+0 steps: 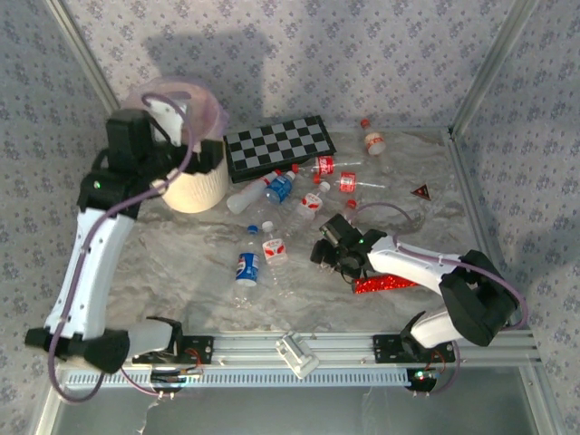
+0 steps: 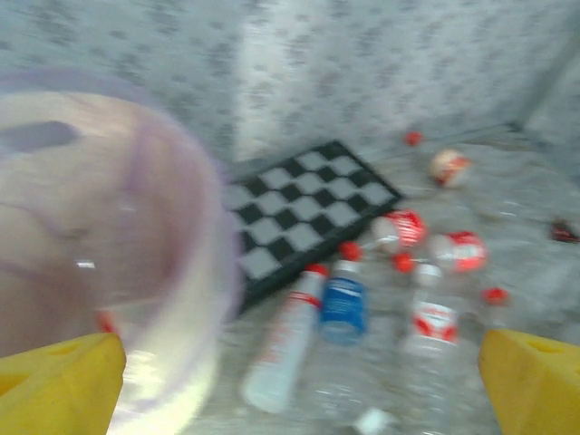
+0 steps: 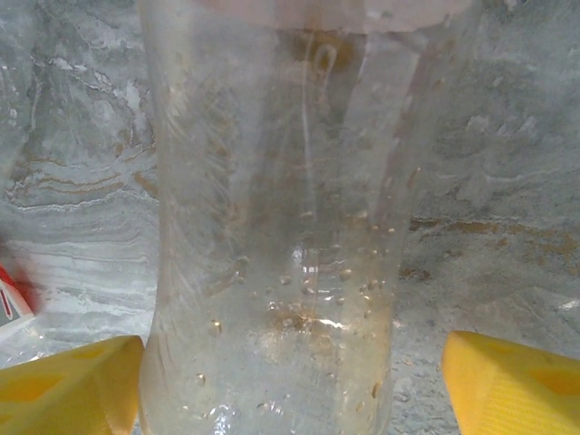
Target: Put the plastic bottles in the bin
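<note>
A clear plastic bottle (image 3: 272,227) lies lengthwise between the yellow fingers of my right gripper (image 3: 290,362). The left finger (image 3: 82,385) is against its side and the right finger (image 3: 517,381) stands a gap away. In the top view this gripper (image 1: 324,254) is low over the table, right of centre. Several more bottles lie loose, with blue labels (image 1: 246,267) (image 1: 279,188) or red labels (image 1: 275,249) (image 1: 308,204). The cream bin (image 1: 195,186) with its pink liner stands at the back left. My left gripper (image 1: 207,163) hangs open by the bin's right rim, holding nothing (image 2: 299,362).
A black-and-white checkerboard (image 1: 279,145) lies behind the bottles, right of the bin (image 2: 109,227). A red glittery tube (image 1: 385,284) lies beside my right arm. One bottle (image 1: 373,140) sits far back near the wall. A small dark triangle (image 1: 420,191) rests at the right.
</note>
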